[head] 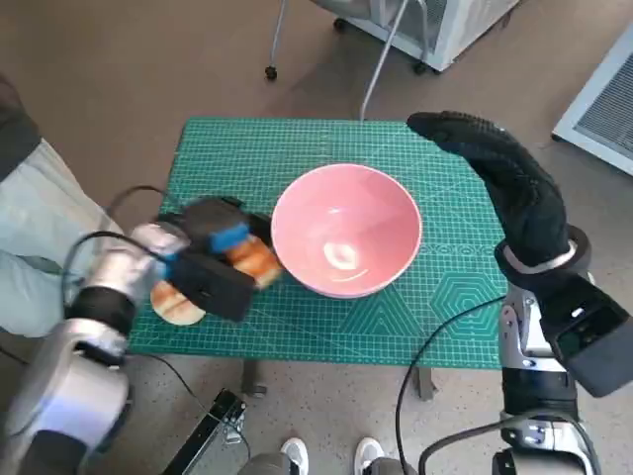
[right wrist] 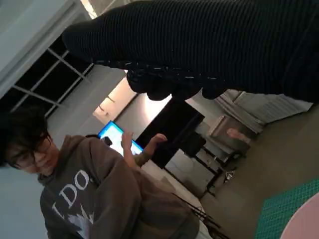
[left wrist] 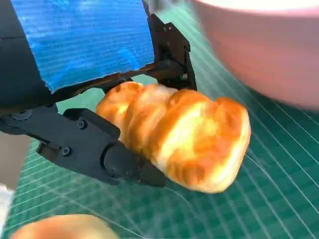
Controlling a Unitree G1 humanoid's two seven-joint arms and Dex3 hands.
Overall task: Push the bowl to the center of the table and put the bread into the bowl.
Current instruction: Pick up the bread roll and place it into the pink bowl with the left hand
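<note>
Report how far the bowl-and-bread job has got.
Done: the pink bowl sits about mid-table on the green cutting mat. In hand: the blue-taped left hand grips a golden braided bread roll beside the bowl. Left: putting it into the bowl, which shows nothing inside. The black-gloved right hand holds nothing.

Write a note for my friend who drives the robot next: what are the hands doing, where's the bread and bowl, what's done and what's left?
Left hand: holds the bread just above the mat, right beside the bowl.
Right hand: raised over the table's right side, holding nothing.
Bowl: upright, empty, about mid-table on the green mat.
Second bread piece: lies on the mat's near-left corner.
Done: the bowl looks centred; bread is picked up.
Left: lift the bread over the rim and let it go inside the bowl.
</note>
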